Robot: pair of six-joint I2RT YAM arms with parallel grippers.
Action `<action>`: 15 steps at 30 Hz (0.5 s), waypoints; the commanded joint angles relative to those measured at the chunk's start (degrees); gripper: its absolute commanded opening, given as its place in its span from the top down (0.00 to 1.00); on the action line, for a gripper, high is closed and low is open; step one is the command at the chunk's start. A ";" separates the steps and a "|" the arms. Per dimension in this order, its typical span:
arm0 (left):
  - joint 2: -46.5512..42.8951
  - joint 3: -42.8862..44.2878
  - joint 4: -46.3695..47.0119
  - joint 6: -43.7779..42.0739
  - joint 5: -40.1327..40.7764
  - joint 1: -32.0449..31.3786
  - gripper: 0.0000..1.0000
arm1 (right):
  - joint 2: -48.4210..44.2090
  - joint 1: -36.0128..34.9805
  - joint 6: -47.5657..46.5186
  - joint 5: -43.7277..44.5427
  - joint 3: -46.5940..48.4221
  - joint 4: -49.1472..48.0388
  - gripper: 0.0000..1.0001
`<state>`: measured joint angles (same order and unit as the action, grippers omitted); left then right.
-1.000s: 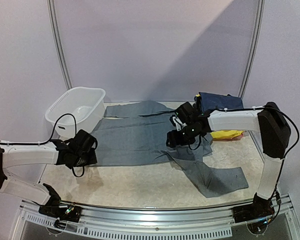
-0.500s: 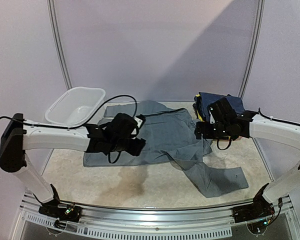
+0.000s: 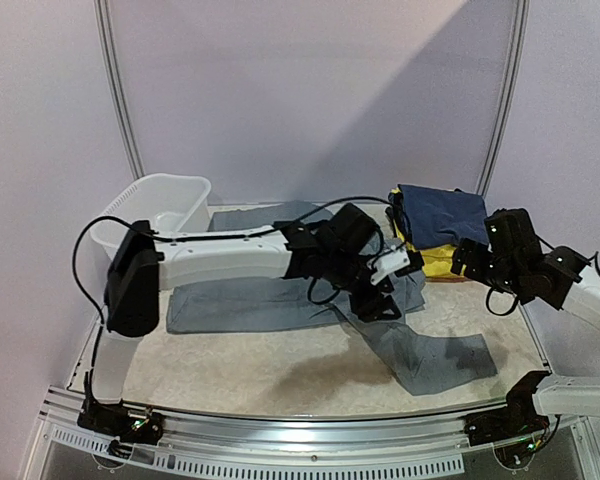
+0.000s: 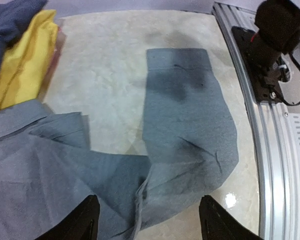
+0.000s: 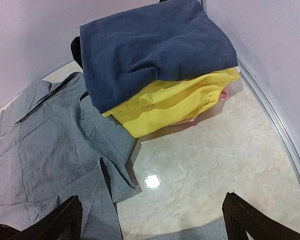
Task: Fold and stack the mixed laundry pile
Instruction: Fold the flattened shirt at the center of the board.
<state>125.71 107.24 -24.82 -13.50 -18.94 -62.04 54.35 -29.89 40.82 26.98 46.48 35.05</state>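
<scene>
Large grey trousers (image 3: 250,300) lie spread across the table's middle, one leg (image 4: 190,125) trailing toward the near right corner. My left gripper (image 3: 382,298) hovers over the bend of that leg, open, nothing between its fingers (image 4: 82,222). A folded navy garment (image 5: 150,45) rests on yellow clothes (image 5: 175,102), with a reddish edge (image 5: 223,94) showing underneath; this stack (image 3: 435,225) sits at the back right. My right gripper (image 3: 467,262) hangs open near the stack, above bare table, its fingertips (image 5: 250,220) wide apart.
A white plastic basin (image 3: 150,215) stands at the back left. The metal rail (image 3: 310,455) runs along the near edge, with the right arm's base (image 4: 275,35) on it. Flat wall panels close in behind and at the sides.
My left arm swept from the table's left side across the trousers to the right leg. My right arm drew back to the right, off the trousers. Both grippers opened wider.
</scene>
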 commanded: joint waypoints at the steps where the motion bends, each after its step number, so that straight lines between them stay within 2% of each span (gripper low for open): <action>1: 8.81 11.56 -15.02 -9.06 -6.48 -3.65 0.31 | -4.41 0.43 1.72 3.62 -1.89 4.64 0.01; 6: 15.14 18.93 -16.40 -9.36 -3.68 -4.31 0.30 | -6.20 0.41 1.46 3.56 -2.69 5.38 0.01; 15: 18.31 21.01 -11.83 -7.64 2.20 -4.31 0.31 | -6.74 0.40 0.43 1.97 -3.72 4.34 0.01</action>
<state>142.80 127.35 -38.26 -21.43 -20.21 -66.48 48.40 -29.82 41.71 29.23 43.81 39.29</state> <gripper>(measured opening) 0.688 0.989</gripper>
